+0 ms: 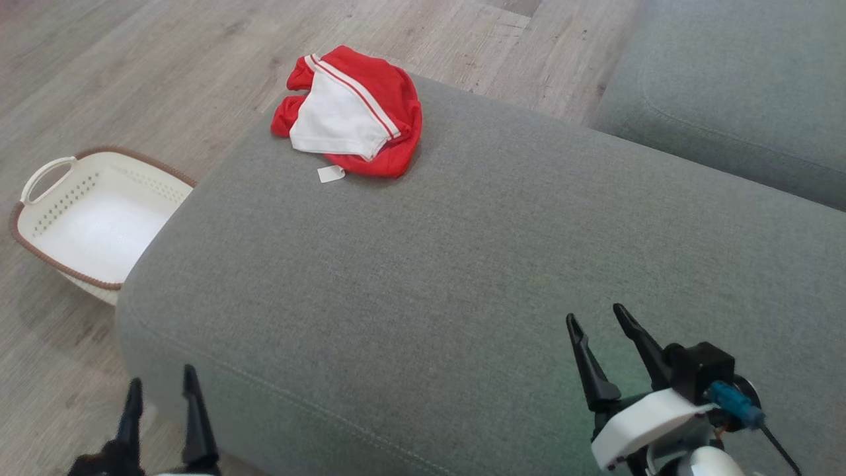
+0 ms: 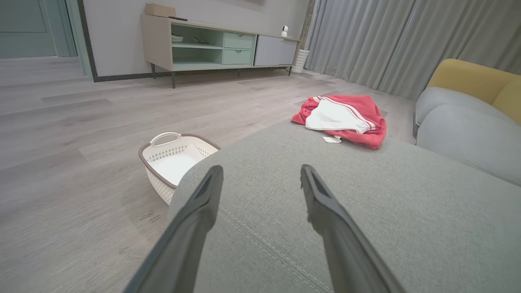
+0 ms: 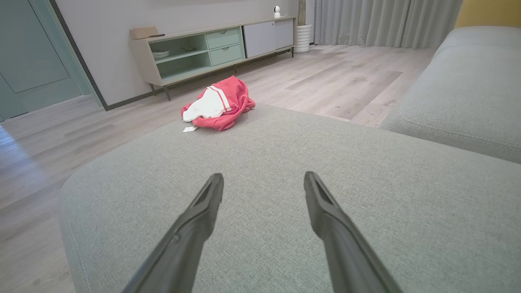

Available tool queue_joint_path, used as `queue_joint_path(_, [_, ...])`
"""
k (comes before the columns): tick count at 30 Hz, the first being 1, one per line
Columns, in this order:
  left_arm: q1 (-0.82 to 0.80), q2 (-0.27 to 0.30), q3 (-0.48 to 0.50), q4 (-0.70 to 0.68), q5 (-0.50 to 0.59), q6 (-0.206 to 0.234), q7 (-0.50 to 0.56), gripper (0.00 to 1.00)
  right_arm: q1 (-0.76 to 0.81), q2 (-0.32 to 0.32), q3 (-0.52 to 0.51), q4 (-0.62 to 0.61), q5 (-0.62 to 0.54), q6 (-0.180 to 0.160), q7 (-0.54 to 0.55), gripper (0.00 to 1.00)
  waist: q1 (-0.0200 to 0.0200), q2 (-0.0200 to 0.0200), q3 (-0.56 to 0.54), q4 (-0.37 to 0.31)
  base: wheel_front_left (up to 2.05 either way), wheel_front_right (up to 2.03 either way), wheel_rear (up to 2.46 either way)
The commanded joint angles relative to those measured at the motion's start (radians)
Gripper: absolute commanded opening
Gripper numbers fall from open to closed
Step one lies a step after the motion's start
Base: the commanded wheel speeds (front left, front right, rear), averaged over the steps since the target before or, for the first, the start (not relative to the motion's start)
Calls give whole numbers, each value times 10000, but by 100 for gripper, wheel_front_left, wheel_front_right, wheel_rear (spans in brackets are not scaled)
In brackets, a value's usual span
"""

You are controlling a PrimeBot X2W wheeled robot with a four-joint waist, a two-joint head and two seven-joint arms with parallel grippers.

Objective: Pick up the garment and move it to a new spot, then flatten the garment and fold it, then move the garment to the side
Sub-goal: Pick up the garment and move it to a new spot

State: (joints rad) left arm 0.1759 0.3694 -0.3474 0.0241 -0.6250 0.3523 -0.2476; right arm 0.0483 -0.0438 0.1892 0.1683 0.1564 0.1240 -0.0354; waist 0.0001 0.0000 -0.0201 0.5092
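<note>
Grey sofa cushion (image 1: 462,264) across the middle of the head view, pale wood floor (image 1: 132,66) behind. On its far corner, upper centre of the frame: red and white garment (image 1: 353,112), crumpled in a heap right at the edge. Just below it, small white tag (image 1: 331,174); cannot tell whether attached. Left of the cushion, on the floor, white laundry basket (image 1: 63,206) with a brown rim. Upper right, second grey cushion (image 1: 740,86). Lower left, left gripper (image 1: 163,377), fingers spread, holding nothing. Lower right, right gripper (image 1: 595,313), likewise spread and empty. Both well apart from the garment.

Likely risks: pinching only one loose layer and dragging the heap off the corner onto the floor, given how near the edge; catching the tag instead of cloth. Sleeves, collar and hem lost in the folds; far side of the heap hidden; left gripper's body cut off at the bottom edge.
</note>
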Motion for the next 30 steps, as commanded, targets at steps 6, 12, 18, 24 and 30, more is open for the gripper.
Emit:
queue_joint_path(6, [-555,1138,1217,-696,121,167,208,100,-108,-64,-248,-733,-142,67,-73,100,-1,0,79,93,0,0,0])
queue_joint_path(12, [-2090,2849,1983,-1329,299,-168,1146,100,-56,-64,-857,-2163,-651,67,535,100,-1,0,1107,-416,0,0,0])
queue_joint_path(18, [-4503,3928,2438,-1138,188,-818,1845,100,-573,-64,-978,-3514,-1369,67,1348,100,-1,0,2295,-1115,0,0,0])
queue_joint_path(24, [-8178,4005,2443,651,-570,-1791,2559,100,-1217,-64,-900,-4874,-1960,67,2207,100,-1,0,3711,-1869,0,0,0])
queue_joint_path(30, [-10792,3490,1296,3459,-243,-2345,3534,100,-1355,-64,-638,-5795,-2333,67,2827,100,-1,0,4852,-2444,0,0,0])
